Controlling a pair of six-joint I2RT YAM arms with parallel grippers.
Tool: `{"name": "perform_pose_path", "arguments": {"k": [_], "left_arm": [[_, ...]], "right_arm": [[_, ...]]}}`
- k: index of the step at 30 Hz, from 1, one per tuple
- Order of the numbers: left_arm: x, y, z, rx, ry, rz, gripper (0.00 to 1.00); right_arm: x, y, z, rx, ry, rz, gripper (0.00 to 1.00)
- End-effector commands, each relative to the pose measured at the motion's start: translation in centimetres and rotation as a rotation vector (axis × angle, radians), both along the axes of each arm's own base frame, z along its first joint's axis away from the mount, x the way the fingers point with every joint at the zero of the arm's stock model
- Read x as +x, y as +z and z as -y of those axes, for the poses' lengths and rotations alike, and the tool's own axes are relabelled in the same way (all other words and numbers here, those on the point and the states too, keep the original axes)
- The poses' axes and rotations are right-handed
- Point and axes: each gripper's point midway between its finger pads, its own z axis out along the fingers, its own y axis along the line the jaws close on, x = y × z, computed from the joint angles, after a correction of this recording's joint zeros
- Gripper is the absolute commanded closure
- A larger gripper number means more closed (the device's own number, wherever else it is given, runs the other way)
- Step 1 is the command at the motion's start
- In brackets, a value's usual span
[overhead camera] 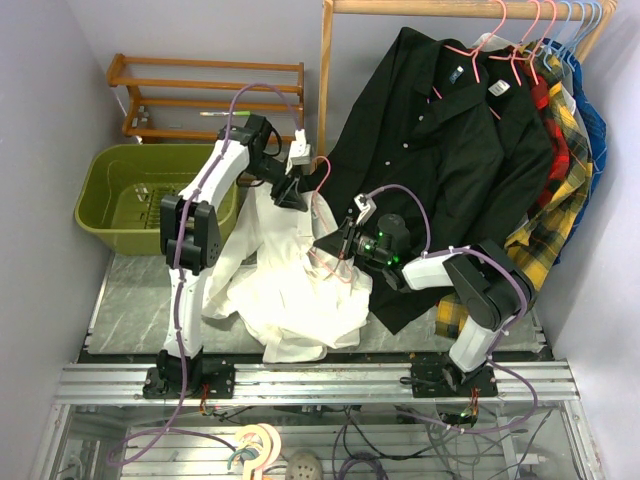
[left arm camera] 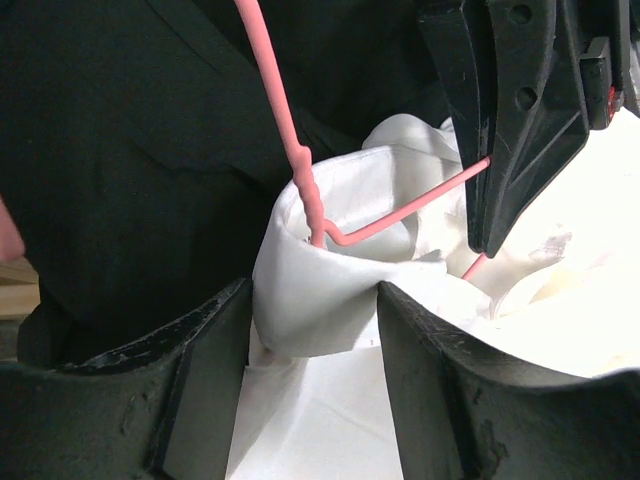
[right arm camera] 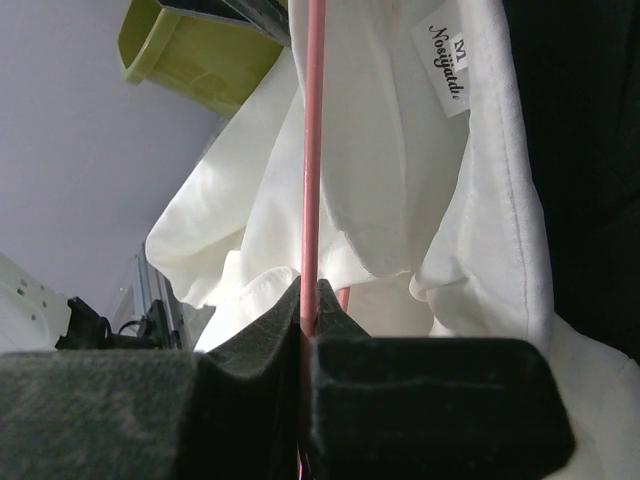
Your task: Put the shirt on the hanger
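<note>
The white shirt point(overhead camera: 290, 295) hangs in a crumpled heap between the two arms. My left gripper point(overhead camera: 292, 192) is at its collar. In the left wrist view the collar fold point(left arm camera: 320, 300) fills the gap between the left gripper's point(left arm camera: 315, 300) fingers and touches both. The pink hanger point(left arm camera: 290, 130) runs down into the collar opening. My right gripper point(overhead camera: 335, 243) is shut on the hanger's wire point(right arm camera: 312, 150), seen clamped between the right gripper's point(right arm camera: 310, 300) pads. The right gripper also shows in the left wrist view point(left arm camera: 520, 120), pinching the wire.
A black shirt point(overhead camera: 450, 150) hangs on the wooden rail point(overhead camera: 450, 8) right behind the work, next to plaid shirts point(overhead camera: 560, 200). A green tub point(overhead camera: 150, 190) stands at the left, with a wooden rack point(overhead camera: 200, 90) behind it.
</note>
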Motion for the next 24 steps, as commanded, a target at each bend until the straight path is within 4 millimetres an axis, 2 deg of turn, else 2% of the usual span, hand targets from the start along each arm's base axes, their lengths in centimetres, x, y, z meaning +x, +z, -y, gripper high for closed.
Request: {"name": "perform_pose_path", "arguments": {"k": [1,2,5,7,8,11,15,16,17,19,20,21,24], "left_arm": [[-0.6,-0.3,1.2,-0.052,-0.049,0.002,0.39],[-0.7,-0.4,1.2,-0.049,-0.056,0.004,0.43],[-0.7,-0.4,1.4,-0.045,-0.059,0.008,0.74],[-0.7,-0.2,1.4,-0.046,-0.061,0.016,0.89],[-0.9,0.0,1.4,-0.047,-0.062,0.018,0.92],[-1.8,1.1,1.2,-0.055,-0.087,0.036,0.93],[-4.0,3.2,0.8,-0.051,-0.123,0.038,0.93],[-4.4,3.7,0.7,-0.046,-0.119,0.036,0.93],[-4.7,4.2,0.6,-0.041,-0.114,0.041,0.93],[-5.3,5.6,0.2,-0.033,-0.103,0.065,0.93],[-5.6,6.3,0.0,-0.033,-0.098,0.080,0.93],[-5.8,7.1,-0.2,-0.031,-0.089,0.099,0.93],[-6.5,9.4,-0.3,-0.048,-0.062,0.142,0.93]], "right_arm": [[1.4,2.6,0.2,0.025,-0.035,0.091,1.00],[1.4,2.6,0.2,0.025,-0.034,0.092,1.00],[1.5,2.6,0.2,0.023,-0.035,0.091,1.00],[1.4,2.5,0.2,0.024,-0.033,0.090,1.00],[1.4,2.6,0.1,0.026,-0.033,0.090,1.00],[1.2,3.2,0.2,0.043,-0.031,0.097,1.00],[0.6,5.9,0.3,0.077,-0.015,0.131,1.00],[0.4,6.8,0.3,0.081,-0.006,0.143,0.94],[0.2,7.7,0.4,0.072,-0.004,0.154,0.78],[0.2,9.5,1.5,0.023,-0.045,0.190,0.40],[0.2,10.6,2.4,-0.010,-0.083,0.221,0.18],[0.2,11.6,3.4,-0.042,-0.122,0.258,0.03],[-0.2,15.2,6.7,-0.032,-0.206,0.302,0.00]]}}
